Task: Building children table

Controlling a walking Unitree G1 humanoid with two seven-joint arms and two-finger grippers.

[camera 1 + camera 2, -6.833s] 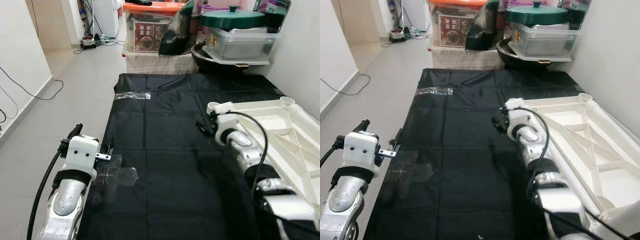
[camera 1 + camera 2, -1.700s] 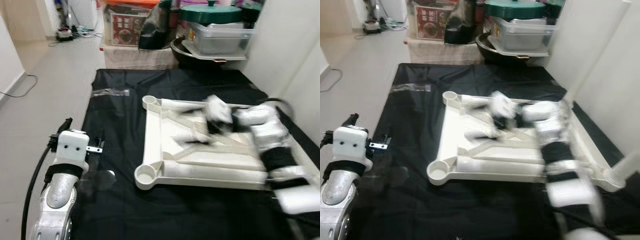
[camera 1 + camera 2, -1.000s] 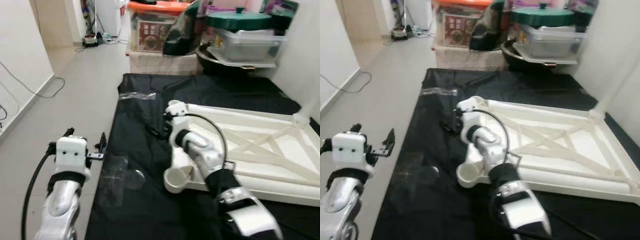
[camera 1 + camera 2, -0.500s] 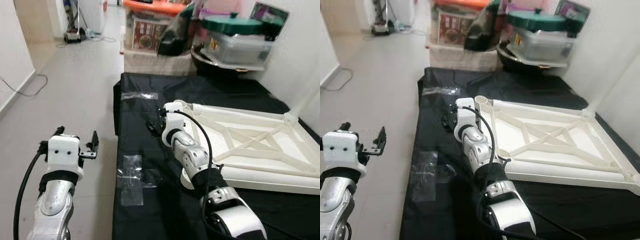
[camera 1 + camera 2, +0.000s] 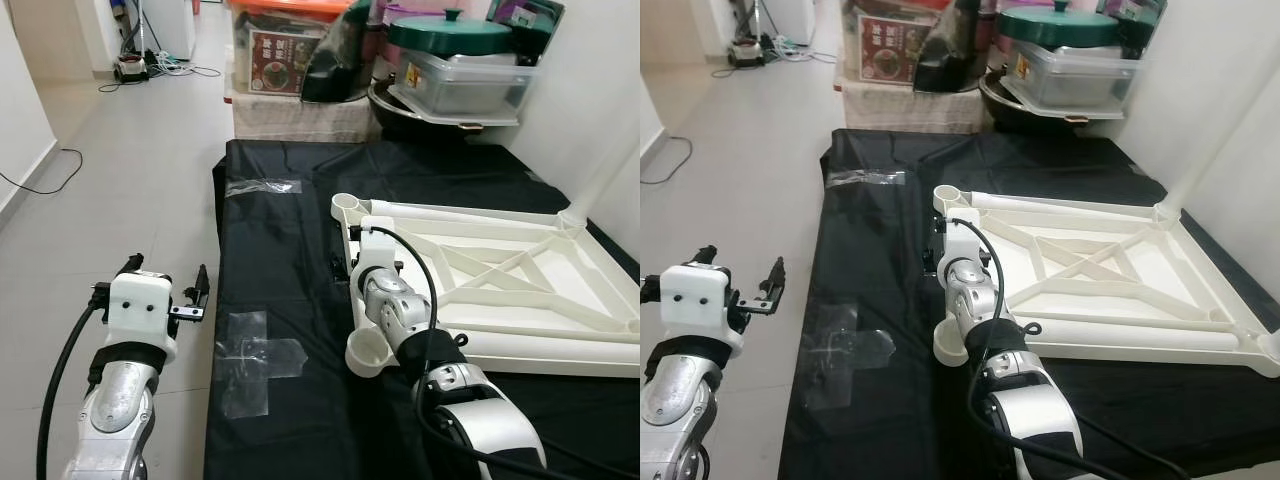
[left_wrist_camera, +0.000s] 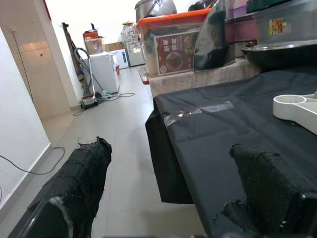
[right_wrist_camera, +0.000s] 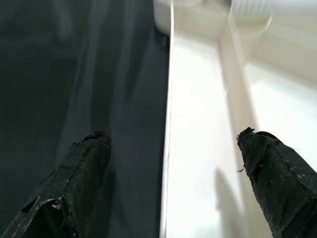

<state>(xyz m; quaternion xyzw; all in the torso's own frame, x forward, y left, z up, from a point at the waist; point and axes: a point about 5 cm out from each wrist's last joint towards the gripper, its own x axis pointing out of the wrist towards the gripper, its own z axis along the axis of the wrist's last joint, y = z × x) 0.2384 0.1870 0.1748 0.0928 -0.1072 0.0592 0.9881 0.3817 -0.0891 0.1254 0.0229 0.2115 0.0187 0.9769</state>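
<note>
White moulded plastic forms the upturned children's table top (image 5: 500, 270), a square frame with crossed ribs and round leg sockets at its corners, lying flat on a black sheet (image 5: 280, 250) spread over a raised platform and taped down with clear tape (image 5: 255, 355). The right pincer (image 7: 171, 173) hangs directly above the frame's left edge, between the two left-hand sockets, its fingers (image 7: 79, 173) spread wide: one over the black sheet, the other over the white plastic, gripping nothing, and contact with the rim cannot be confirmed. Assessed risk: a closure at this spot would catch only a thin rail, so the light frame could tip or skid on the slick sheet; the arm's cable (image 5: 415, 265) draped over the rail could snag a rib. The left pincer (image 5: 165, 290) is held off the sheet above the grey tiled floor (image 5: 110, 190), also released and empty. A white upright tube (image 5: 1215, 140) rises from the far right socket.
</note>
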